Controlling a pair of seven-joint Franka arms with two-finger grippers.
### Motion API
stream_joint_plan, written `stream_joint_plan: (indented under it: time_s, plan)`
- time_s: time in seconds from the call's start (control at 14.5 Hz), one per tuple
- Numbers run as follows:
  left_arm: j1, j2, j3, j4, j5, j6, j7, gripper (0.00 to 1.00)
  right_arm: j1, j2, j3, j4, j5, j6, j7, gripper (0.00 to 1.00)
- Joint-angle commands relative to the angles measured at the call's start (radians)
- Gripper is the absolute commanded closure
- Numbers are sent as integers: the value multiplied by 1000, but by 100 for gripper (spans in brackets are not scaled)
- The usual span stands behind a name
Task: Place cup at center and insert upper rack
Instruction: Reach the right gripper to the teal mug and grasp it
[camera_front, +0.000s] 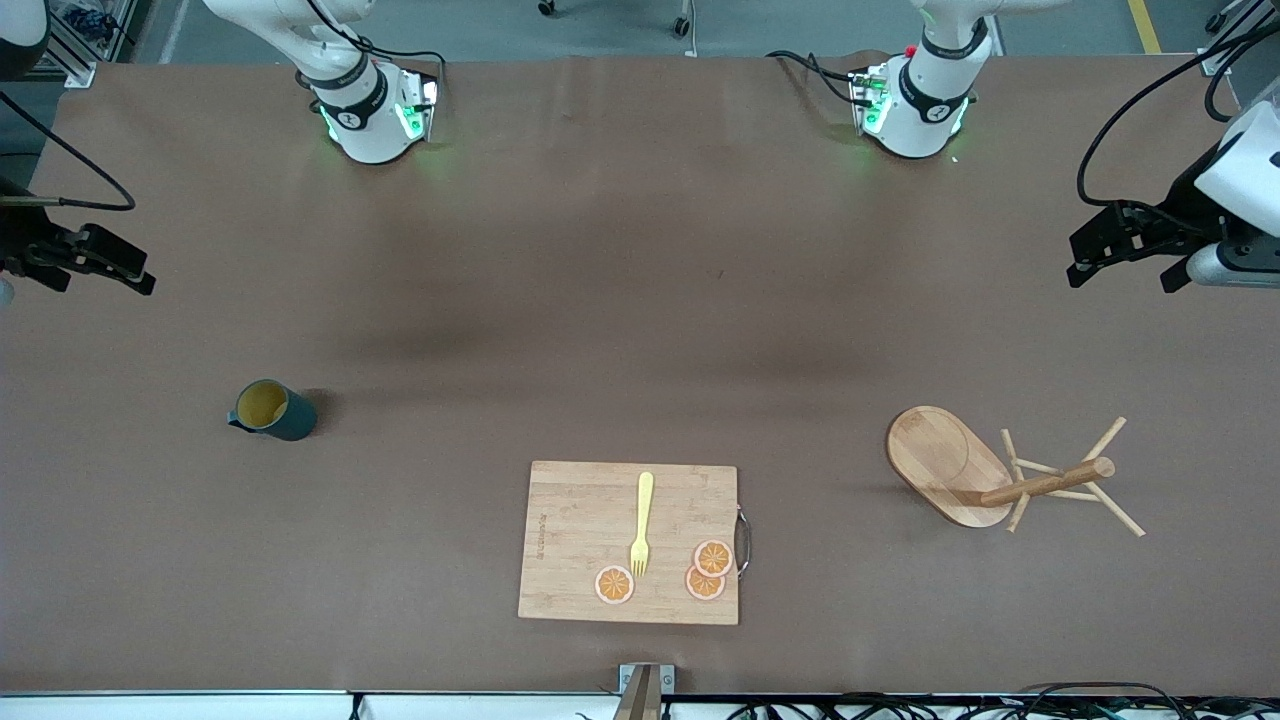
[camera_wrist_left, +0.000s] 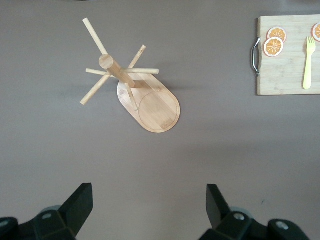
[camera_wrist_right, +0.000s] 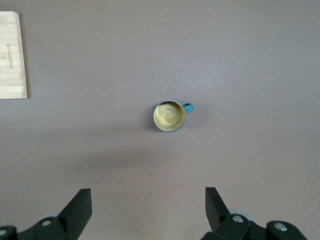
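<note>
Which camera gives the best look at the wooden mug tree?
The left wrist view: the mug tree fills mid-frame, its oval base, post and pegs all clear. The front view shows it smaller, toward the left arm's end. The right wrist view misses it.

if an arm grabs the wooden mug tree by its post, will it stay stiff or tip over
The mug tree looks like rigid wood, so it probably won't flex. It stands upright on a broad oval base, so a low push likely slides it rather than tipping it. The thin pegs near the top look like the fragile part; a grip there might snap or snag one.
</note>
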Motion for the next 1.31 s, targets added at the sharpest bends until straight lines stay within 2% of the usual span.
stream_joint_plan:
  time_s: [0.0,0.48,0.69,1.24]
  plan:
    - [4,6,-2,19,-4,-19,1,0,-1,-29,1,-31,-18,3,-9,0]
    - [4,6,-2,19,-4,-19,-9,0,-5,-15,-1,-28,-16,-3,-33,0]
    - [5,6,0,19,-4,-19,-9,0,-5,103,-1,-26,-10,35,-54,0]
    - [4,6,-2,19,-4,-19,-9,0,-1,431,1,-31,-10,292,-55,0]
